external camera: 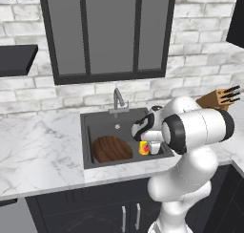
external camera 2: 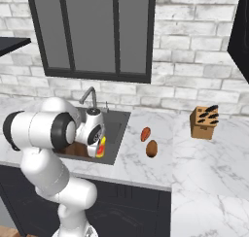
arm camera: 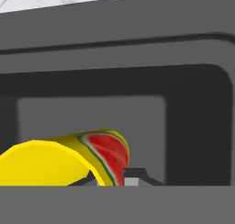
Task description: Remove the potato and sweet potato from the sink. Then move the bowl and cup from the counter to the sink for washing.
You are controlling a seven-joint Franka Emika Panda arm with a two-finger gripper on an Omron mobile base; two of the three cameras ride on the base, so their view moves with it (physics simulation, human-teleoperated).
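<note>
White Franka arm point(external camera: 190, 146), glossy rounded links, bulbous segments stacked like smooth cylinders and spheres. Dark grey-black bands ring the joints, one wide black ring on the big link just behind the gripper. Wrist housing white with a black collar. Gripper point(external camera: 144, 147) body white, small dark finger tips. No cables, screws or markings legible.

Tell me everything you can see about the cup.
The cup is a small yellow cylinder with a red watermelon-slice picture, green-rimmed, on its side. It looks smooth and glossy; its open yellow rim faces the hand camera, so it is tilted there. The shut gripper is next to it at the sink's right front corner, beside the wooden bowl lying in the basin. Whether it touches the sink floor is unclear.
</note>
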